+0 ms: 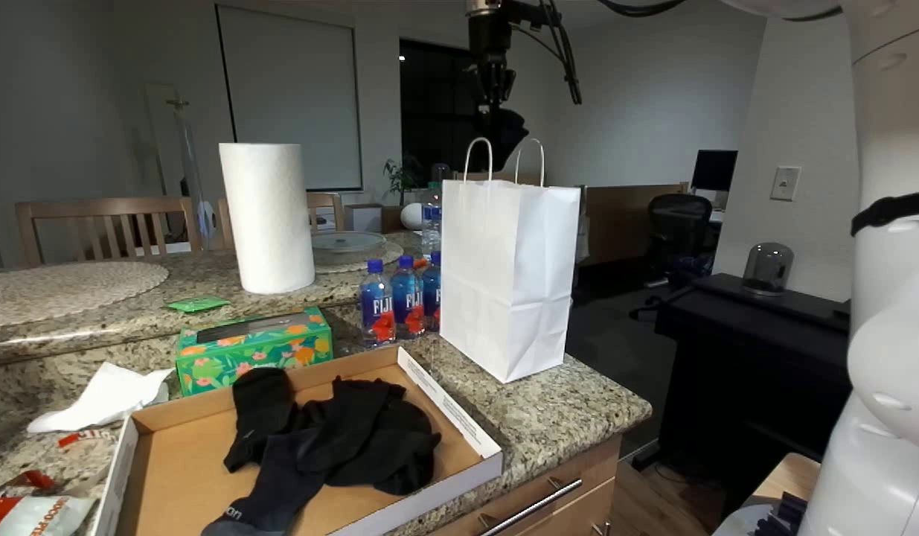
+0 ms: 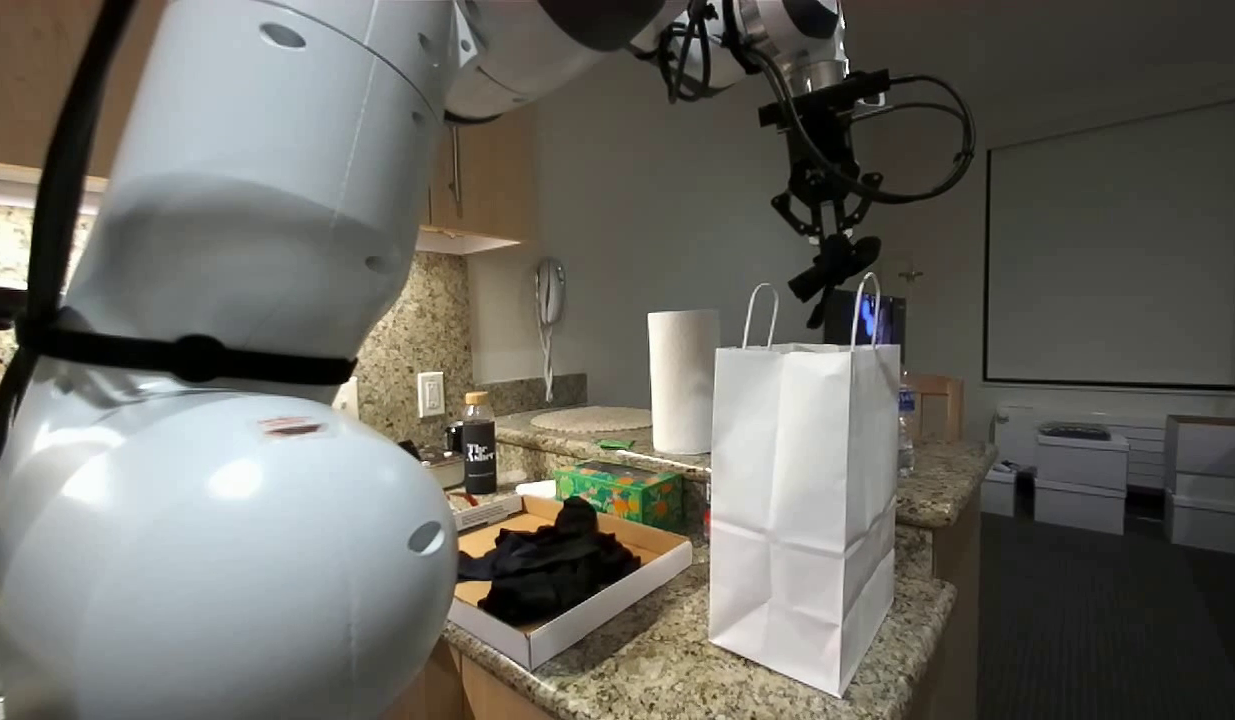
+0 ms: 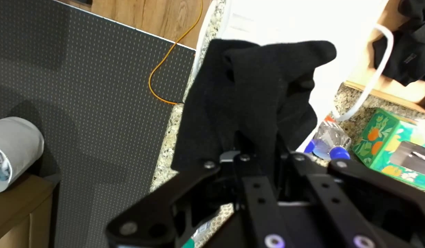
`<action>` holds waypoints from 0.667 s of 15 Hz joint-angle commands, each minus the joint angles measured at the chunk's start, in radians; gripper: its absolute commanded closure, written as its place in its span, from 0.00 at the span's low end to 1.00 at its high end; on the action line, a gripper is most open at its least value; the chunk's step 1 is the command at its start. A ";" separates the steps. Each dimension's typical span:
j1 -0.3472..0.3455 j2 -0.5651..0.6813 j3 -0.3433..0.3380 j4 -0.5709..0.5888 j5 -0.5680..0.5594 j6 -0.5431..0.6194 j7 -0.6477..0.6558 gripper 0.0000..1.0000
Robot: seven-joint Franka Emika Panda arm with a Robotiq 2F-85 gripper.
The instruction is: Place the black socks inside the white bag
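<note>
Exterior view: one sock [image 2: 837, 264] was held pinched in the gripper [image 2: 834, 234] — suspended above the upright bag [image 2: 787, 480], though whether dead centre could not be told.

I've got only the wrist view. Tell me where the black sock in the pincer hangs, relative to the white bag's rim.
Observer: Above it. In both exterior views the whole black sock, gripped by the pincer, shows higher than the rim of the white bag.
Operator: Describe how the bag itself is standing; from above I can't judge.
Observer: It stands upright on the speckled counter, its sides creased but not collapsed.
Operator: Name one tall thing that my view misses.
Observer: A paper towel roll, standing on the raised counter and apart from the bag.
</note>
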 commanded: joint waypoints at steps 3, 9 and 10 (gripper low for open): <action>0.021 -0.061 0.000 -0.050 -0.040 0.058 0.034 0.39; 0.091 -0.141 0.031 -0.057 -0.072 0.063 0.064 0.02; 0.122 -0.157 0.053 -0.063 -0.080 0.058 0.060 0.00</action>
